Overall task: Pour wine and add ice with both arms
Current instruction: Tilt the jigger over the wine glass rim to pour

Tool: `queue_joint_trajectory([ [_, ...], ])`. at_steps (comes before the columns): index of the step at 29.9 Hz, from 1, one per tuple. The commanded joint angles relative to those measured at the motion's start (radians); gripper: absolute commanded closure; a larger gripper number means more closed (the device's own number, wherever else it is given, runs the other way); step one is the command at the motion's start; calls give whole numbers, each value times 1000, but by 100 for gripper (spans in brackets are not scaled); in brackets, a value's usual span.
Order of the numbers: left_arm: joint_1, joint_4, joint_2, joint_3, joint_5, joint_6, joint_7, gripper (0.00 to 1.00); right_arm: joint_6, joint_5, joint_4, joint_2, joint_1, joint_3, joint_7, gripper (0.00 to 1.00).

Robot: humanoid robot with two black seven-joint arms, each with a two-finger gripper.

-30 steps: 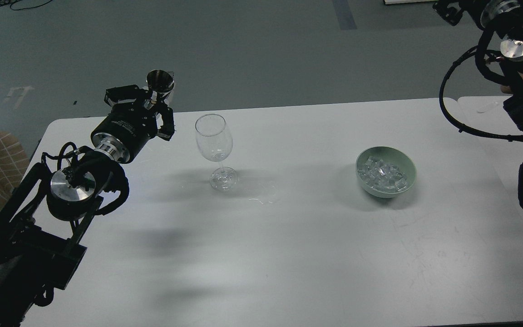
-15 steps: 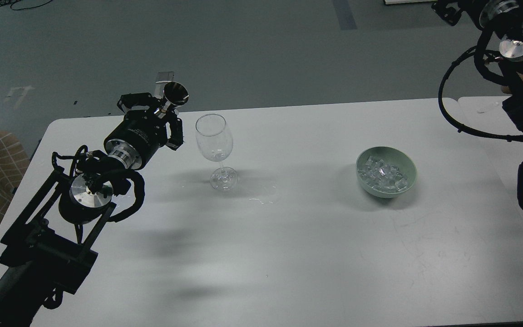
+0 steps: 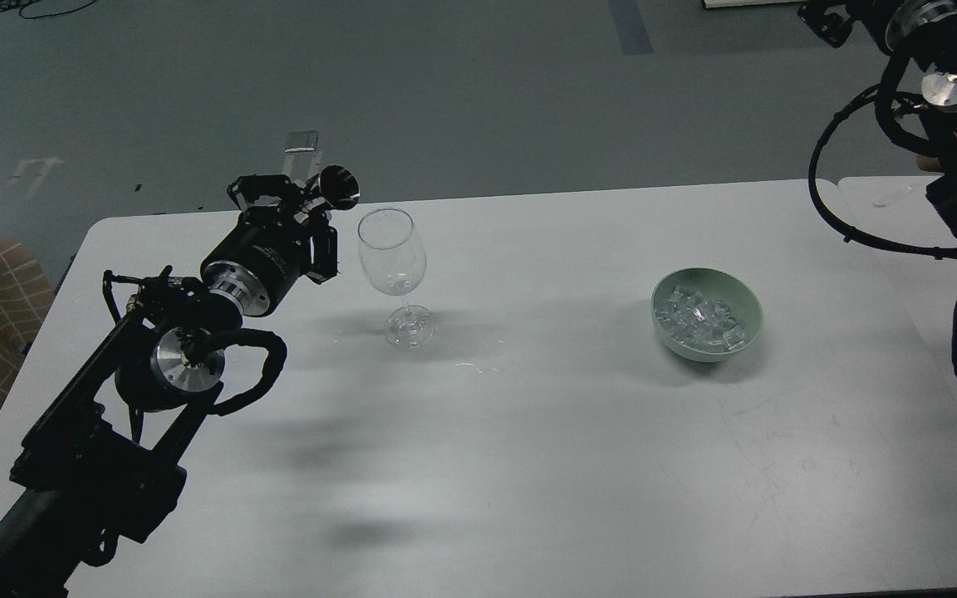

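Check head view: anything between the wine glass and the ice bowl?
Nothing; in the head view only bare white table lies between wine glass and bowl of ice.

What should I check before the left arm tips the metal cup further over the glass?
1. Wine glass upright on the table: ok.
2. Left hand shut on the metal cup: ok.
3. Cup mouth over the glass rim: not ok, it sits left of the rim.
4. Liquid in the cup: cannot tell.
5. Ice in the green bowl, clear of the pour: ok.
6. Right hand state: cannot tell.
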State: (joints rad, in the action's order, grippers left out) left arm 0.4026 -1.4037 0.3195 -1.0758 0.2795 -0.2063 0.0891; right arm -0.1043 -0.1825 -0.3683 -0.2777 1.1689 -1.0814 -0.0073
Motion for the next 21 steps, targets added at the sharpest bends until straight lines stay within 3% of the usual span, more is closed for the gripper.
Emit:
queue_joint_trajectory([
  [1,15,3,1,0,18,-7,0,100,-2,0,-1,0,0,0,1,0],
  [21,65,14,-2,69,107,-16,31,100,-2,2,-6,-1,2,-3,0,0],
])
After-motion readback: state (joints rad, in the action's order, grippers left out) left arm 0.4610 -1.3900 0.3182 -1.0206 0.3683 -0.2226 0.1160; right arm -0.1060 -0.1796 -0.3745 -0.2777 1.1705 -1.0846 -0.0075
